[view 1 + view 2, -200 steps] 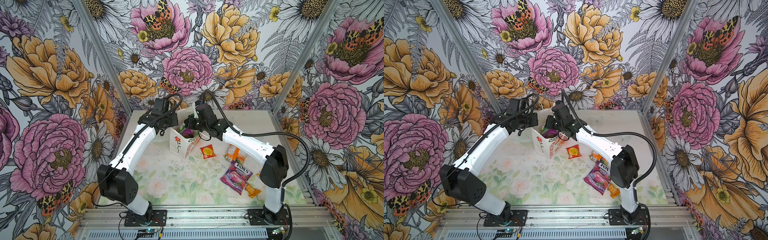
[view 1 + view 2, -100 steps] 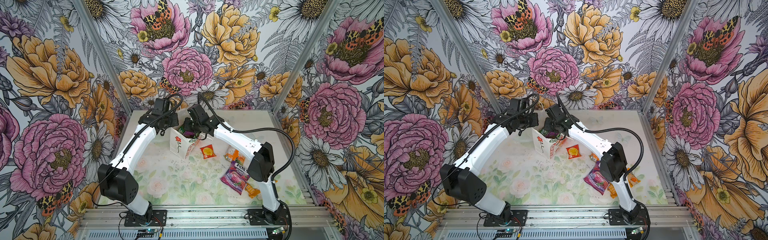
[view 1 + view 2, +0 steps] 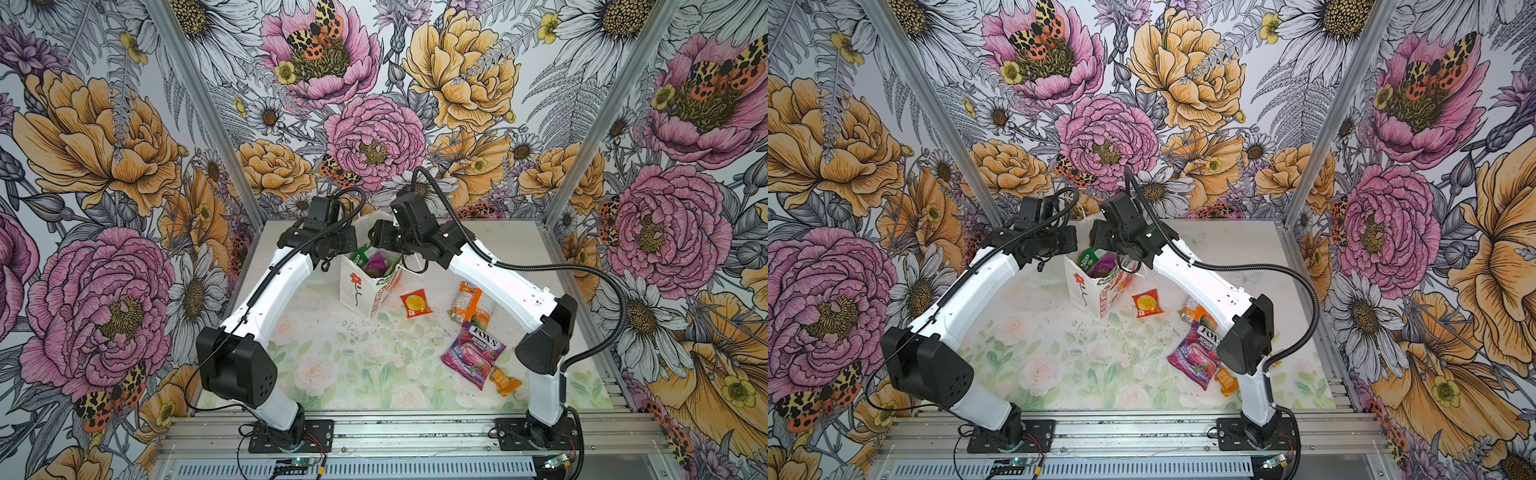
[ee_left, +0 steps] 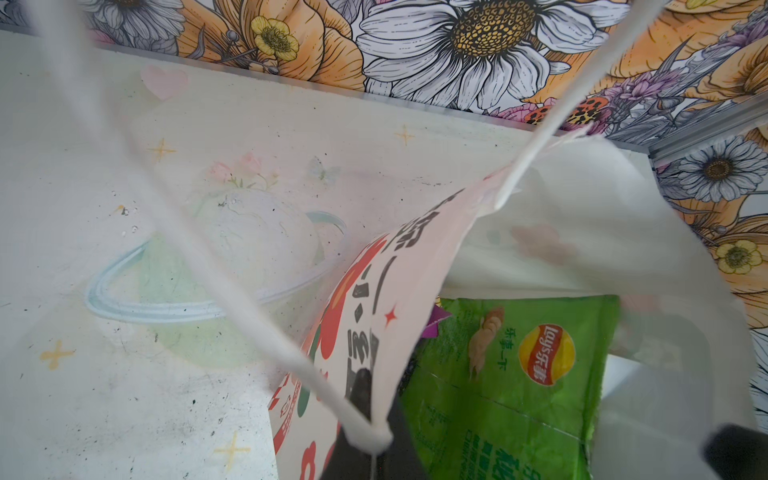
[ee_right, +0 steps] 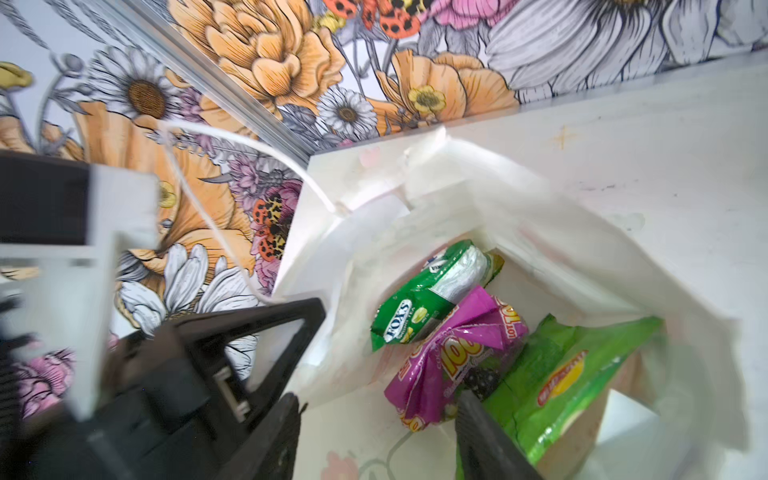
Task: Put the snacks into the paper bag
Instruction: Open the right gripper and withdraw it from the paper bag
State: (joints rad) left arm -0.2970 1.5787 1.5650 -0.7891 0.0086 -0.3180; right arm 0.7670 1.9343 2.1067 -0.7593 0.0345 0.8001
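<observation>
Top views, bench [image 3: 332,374]: in both top views I see a pale flower-printed bench with both arms arched over its far half and loose packets on its right side.
Paper bag [image 3: 357,286]: upright at the far middle of the bench with its mouth open, and three packets showing inside it.
Left fingers [image 4: 399,457]: pressed together on the bag's rim, right where a white cord handle is knotted into it. I read this from the left wrist view.
Right fingers [image 5: 257,353]: spread apart just over the bag's mouth and pinching nothing.
Big green packet [image 5: 573,374]: inside the bag, leaning against one wall.
Purple FOX'S packet [image 3: 473,351]: flat on the bench near the right arm's elbow, well apart from the bag.
Purple grape packet [image 5: 453,353]: inside the bag, crumpled, between the big green packet and the green FOX'S packet. It lies below the right fingers.
Green FOX'S packet [image 5: 419,299]: inside the bag, touching the purple grape packet.
Orange packet [image 3: 467,301]: on the bench beside the right forearm, just beyond the purple FOX'S packet.
Red sachet [image 3: 415,303]: on the bench just right of the bag and not touching it.
Small orange wrapper [image 3: 503,380]: on the bench by the near corner of the purple FOX'S packet. I cannot tell whether they touch.
</observation>
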